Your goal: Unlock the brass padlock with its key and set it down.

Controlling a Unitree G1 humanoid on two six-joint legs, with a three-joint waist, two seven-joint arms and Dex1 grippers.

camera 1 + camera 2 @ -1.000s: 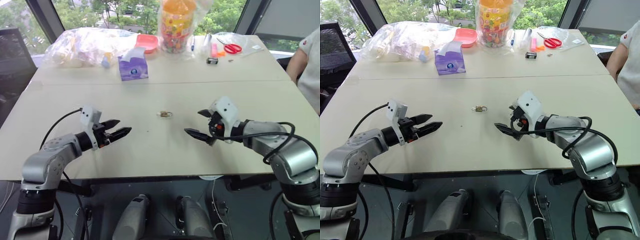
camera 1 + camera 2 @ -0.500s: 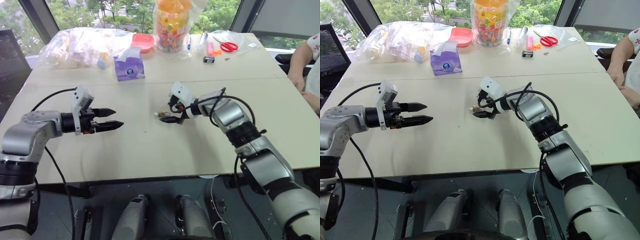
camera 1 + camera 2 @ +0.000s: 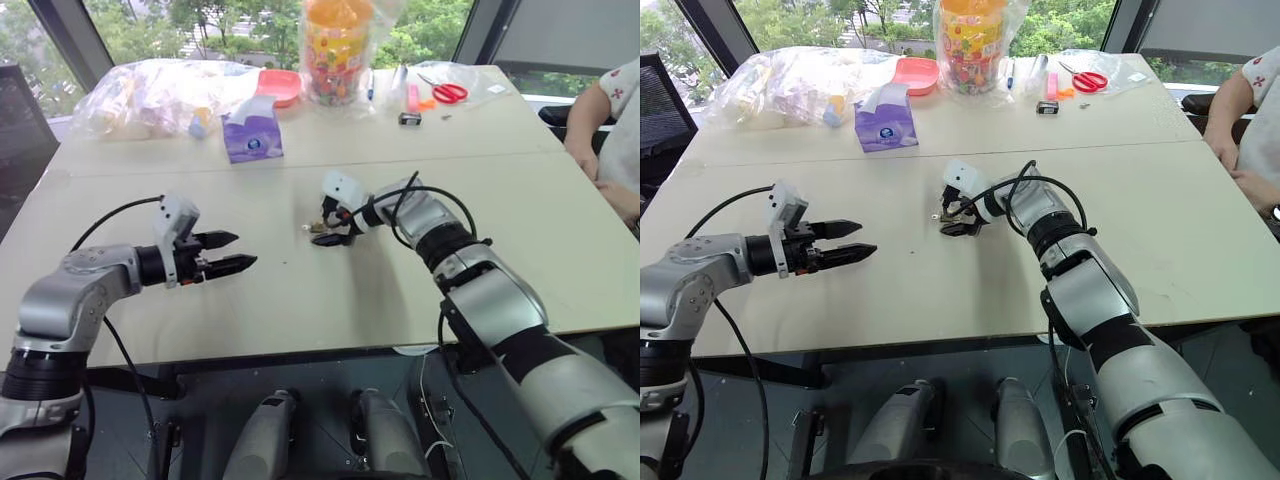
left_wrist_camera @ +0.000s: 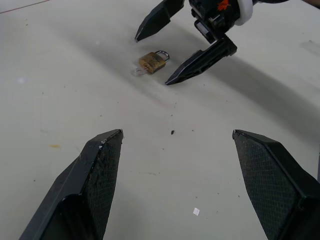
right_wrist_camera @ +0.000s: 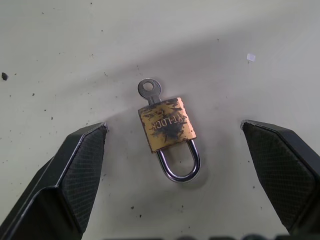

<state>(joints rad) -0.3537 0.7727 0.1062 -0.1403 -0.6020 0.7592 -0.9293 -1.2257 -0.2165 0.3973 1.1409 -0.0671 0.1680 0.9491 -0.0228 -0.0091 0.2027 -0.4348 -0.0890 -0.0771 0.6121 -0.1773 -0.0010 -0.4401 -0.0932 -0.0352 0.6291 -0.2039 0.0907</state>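
Observation:
The brass padlock (image 5: 167,125) lies flat on the beige table (image 3: 300,300), its silver shackle (image 5: 180,166) closed. A small silver key (image 5: 147,90) sticks out of the padlock's bottom end. My right gripper (image 3: 326,226) is open and low over the table, one black finger on each side of the padlock, touching neither it nor the key. The left wrist view shows that gripper's fingers (image 4: 200,62) flanking the padlock (image 4: 152,62). My left gripper (image 3: 237,252) hovers open and empty to the padlock's left, pointing towards it.
Along the far edge stand a purple tissue pack (image 3: 252,138), clear plastic bags (image 3: 160,95), a pink dish (image 3: 282,85), an orange jar (image 3: 335,50), red scissors (image 3: 450,93) and a small black object (image 3: 409,118). A person's arm (image 3: 590,130) rests at the far right.
My right arm has reached forward and left from the table's right side to the padlock, and its open fingers now straddle it. The left gripper has stayed about where it was.

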